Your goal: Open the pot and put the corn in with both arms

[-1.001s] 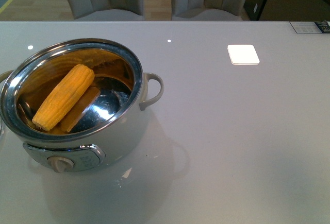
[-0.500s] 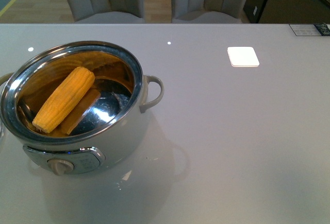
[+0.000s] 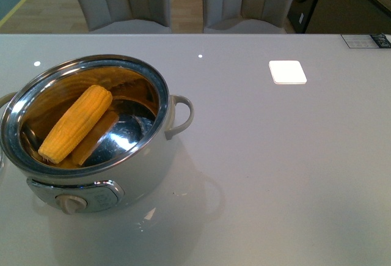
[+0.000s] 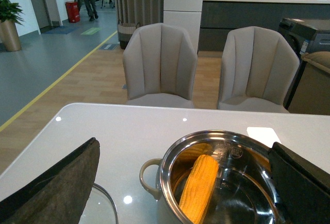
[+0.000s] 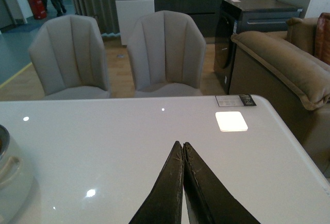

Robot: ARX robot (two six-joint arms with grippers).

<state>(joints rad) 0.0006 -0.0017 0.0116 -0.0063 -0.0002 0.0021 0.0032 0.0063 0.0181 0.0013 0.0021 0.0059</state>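
We see the corn (image 3: pixel 76 123) lying slantwise inside the open pot (image 3: pixel 160 88) on the table (image 3: pixel 275 168). Short of the pot, our left gripper (image 4: pixel 180 183) gapes wide, empty. Right of the pot, our right gripper (image 5: pixel 183 152) is pressed closed, empty.

Pot (image 3: pixel 131 174): glossy white plastic shell, mirror-polished steel bowl. Corn (image 3: pixel 76 123): matt, bumpy kernels. Table (image 3: pixel 275 156): smooth, glossy grey.
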